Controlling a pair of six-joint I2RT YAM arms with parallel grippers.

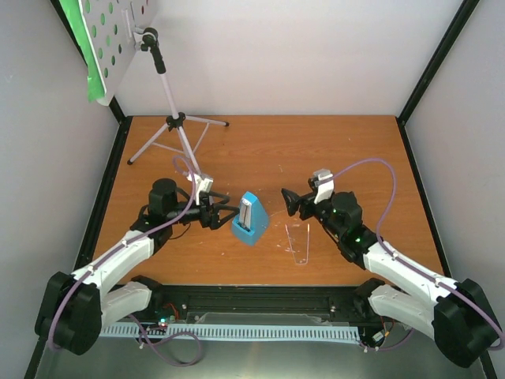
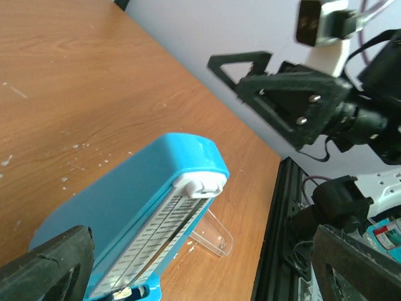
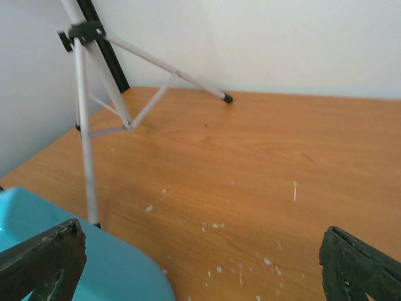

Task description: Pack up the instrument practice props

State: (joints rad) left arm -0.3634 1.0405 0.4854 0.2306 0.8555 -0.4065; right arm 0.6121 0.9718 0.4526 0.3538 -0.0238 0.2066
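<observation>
The blue pyramid metronome [image 1: 250, 219] stands mid-table, its pendulum face bare. It fills the lower left of the left wrist view [image 2: 138, 213] and shows as a blue corner in the right wrist view [image 3: 81, 266]. My left gripper [image 1: 218, 213] is open just left of it, with the metronome just beyond the wide-spread fingers [image 2: 50, 263]. My right gripper [image 1: 289, 202] is open and empty just right of it, its fingertips [image 3: 360, 263] far apart. The silver tripod music stand [image 1: 178, 126] stands at the back left with its grey perforated tray [image 1: 118, 35] and a green page [image 1: 91, 47]. No red page shows.
A clear plastic metronome cover [image 1: 298, 243] lies flat on the table right of the metronome, also in the left wrist view [image 2: 213, 235]. The tripod legs [image 3: 88, 132] stand close behind the metronome. Black frame posts and grey walls bound the wooden table [image 1: 331, 150].
</observation>
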